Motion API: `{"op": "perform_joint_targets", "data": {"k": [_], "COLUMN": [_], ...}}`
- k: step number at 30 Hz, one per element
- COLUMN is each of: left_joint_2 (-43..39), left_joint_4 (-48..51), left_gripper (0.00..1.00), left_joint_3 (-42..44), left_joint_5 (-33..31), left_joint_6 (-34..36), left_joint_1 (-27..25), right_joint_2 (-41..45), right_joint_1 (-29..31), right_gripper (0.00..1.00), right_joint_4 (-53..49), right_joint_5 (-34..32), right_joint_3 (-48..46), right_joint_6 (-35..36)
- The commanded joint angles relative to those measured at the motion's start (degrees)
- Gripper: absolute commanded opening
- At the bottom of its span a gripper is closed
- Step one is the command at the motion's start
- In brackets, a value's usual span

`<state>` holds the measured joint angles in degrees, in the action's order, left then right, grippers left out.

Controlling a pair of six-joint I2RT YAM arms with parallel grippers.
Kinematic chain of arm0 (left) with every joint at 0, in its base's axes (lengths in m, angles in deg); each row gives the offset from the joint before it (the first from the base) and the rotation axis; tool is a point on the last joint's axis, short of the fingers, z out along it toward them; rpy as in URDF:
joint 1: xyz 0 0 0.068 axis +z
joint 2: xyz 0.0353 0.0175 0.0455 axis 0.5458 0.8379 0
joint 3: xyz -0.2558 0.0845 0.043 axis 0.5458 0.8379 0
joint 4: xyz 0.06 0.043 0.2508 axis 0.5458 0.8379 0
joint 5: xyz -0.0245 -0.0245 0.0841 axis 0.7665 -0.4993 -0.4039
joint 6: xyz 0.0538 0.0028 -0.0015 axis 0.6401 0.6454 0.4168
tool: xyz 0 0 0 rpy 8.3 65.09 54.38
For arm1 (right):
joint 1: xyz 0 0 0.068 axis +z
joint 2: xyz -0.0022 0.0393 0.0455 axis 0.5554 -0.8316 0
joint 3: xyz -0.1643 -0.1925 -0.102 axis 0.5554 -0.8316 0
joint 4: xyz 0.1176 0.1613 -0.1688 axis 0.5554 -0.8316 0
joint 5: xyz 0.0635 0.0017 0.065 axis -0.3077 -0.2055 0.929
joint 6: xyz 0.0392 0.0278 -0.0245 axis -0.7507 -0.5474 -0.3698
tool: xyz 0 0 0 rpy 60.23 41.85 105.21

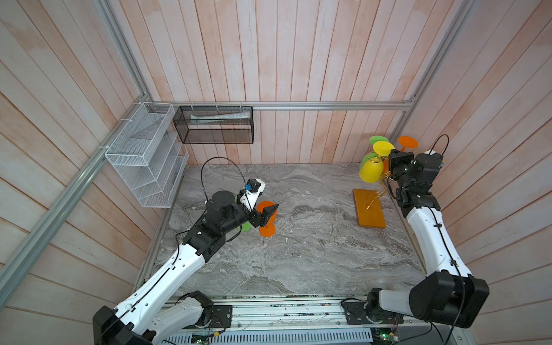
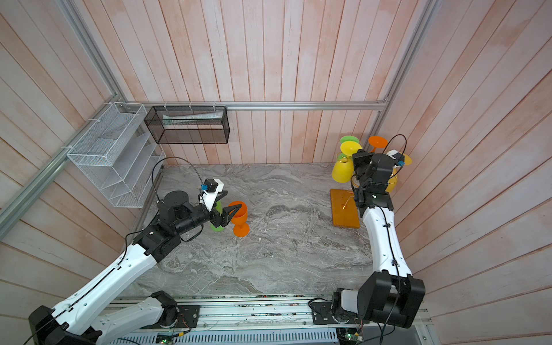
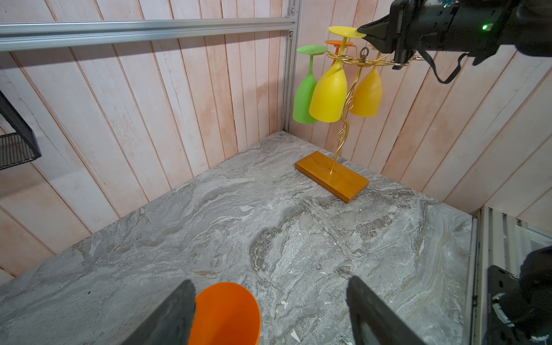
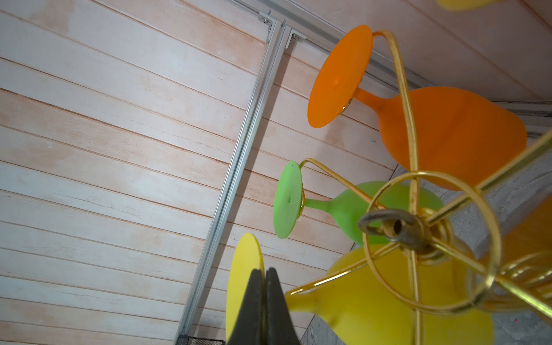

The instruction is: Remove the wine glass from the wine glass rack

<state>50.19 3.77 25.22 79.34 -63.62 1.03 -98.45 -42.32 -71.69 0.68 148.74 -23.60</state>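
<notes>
Gold wire on an orange-brown wooden base forms the wine glass rack (image 1: 369,210). It stands on the grey marbled surface (image 1: 298,254) at the right of both top views, near the back corner.

Four glasses hang bowl-down from its curled arms: the yellow wine glass (image 3: 328,92), a hanging green glass (image 3: 304,95), an amber glass (image 3: 367,92) and a hanging orange glass (image 4: 448,131).

The right tool (image 4: 265,270) is clenched at the top of the rack. Its tips meet the rim of the yellow wine glass's foot, and a sliver of yellow shows between them, so it appears to pinch that foot. The foot rests on its wire arm and the bowl hangs below, so this glass is not yet off the rack.

At the left centre of both top views, a standing orange glass (image 2: 239,212) is upright on the surface. A standing green glass (image 2: 216,225) is just beside it, partly hidden by the left arm. The left tool (image 3: 270,282) is released, with its jaws wide. The orange bowl sits between them, close to one jaw and apart from the other, so nothing is held.

Progress, as a judgement: two glasses are already off the rack and set down. For the yellow one the grasp seems made, while sliding the foot along and clear of its arm remains to be done. The three other hanging glasses are untouched.
</notes>
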Motion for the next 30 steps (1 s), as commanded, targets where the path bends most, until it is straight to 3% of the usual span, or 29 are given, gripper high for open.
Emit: {"op": "perform_joint_targets", "data": {"k": [1, 4, 10, 24, 30], "left_joint_2": [-0.2, -0.2, -0.2, 0.0, 0.6], "left_joint_4": [-0.8, -0.8, -0.8, -0.9, -1.1], "left_gripper": [0.81, 0.81, 0.81, 0.81, 0.81], "left_joint_3": [0.3, 0.3, 0.3, 0.3, 0.2], "left_joint_5": [1.0, 0.9, 1.0, 0.8, 1.2], "left_joint_6": [-0.4, -0.4, -0.4, -0.4, -0.7], "left_joint_1": [-0.1, -0.1, -0.1, -0.1, -0.1], "right_joint_2": [-1.8, -1.8, -1.6, -0.1, 0.4], "right_joint_1": [-0.4, -0.4, -0.5, -0.3, 0.2], "right_gripper": [0.0, 0.0, 0.21, 0.55, 0.6], "right_joint_4": [-8.1, -7.4, -6.8, -4.6, -5.8], "right_joint_5": [-2.3, -1.6, -0.9, -1.0, 0.6], "right_joint_3": [-2.4, -2.3, -1.6, 1.0, 4.4], "right_joint_6": [2.0, 2.4, 2.8, 6.8, 12.6]}}
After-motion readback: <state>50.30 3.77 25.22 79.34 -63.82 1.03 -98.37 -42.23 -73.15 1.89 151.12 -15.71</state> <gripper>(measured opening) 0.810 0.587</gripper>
